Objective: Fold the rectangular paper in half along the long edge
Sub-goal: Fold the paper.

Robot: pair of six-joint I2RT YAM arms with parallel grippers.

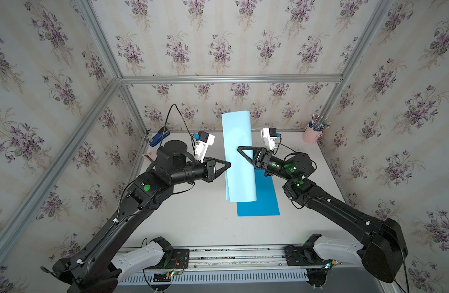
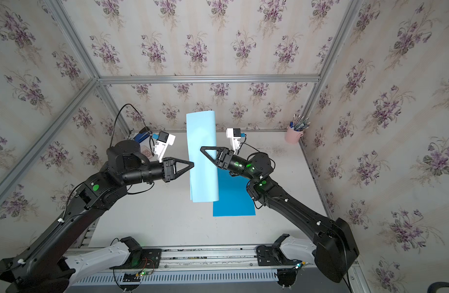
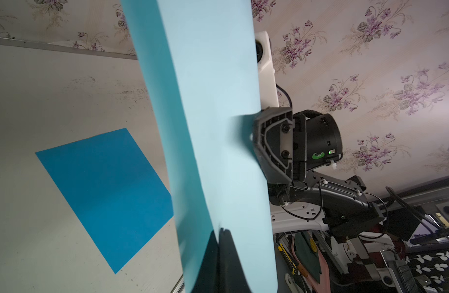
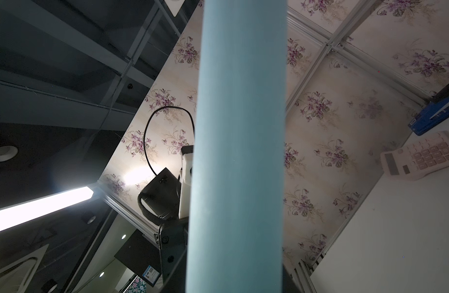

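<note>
The paper (image 1: 237, 132), pale blue, hangs in the air over the middle of the table (image 1: 193, 223), bent over on itself lengthwise into a long loose loop running from the back wall (image 1: 218, 96) toward the front rail (image 1: 243, 251). The left gripper (image 1: 229, 164) is closed on it at mid-length, pinching the side where the two long free edges meet; at the near end those edges sit slightly out of line, one layer showing past the other. The rounded, uncreased bend faces the right arm (image 1: 332, 210). The right gripper (image 1: 239, 148) reaches in from that side, a little farther back, its upper finger lying across the top layer; the lower finger is hidden under the paper, so I cannot tell whether this gripper clamps the paper or only straddles it, though the left wrist view shows the paper dented where it meets the finger. Below the paper's near end a dark blue sheet (image 1: 261, 203) lies flat on the table. The table is bare left of that sheet and in front of it up to the rail. A pink cup of pens (image 1: 311, 135) stands in the far right corner, a blue stapler (image 1: 158, 137) and a calculator (image 4: 421, 154) in the far left corner, all well apart from the paper
</note>
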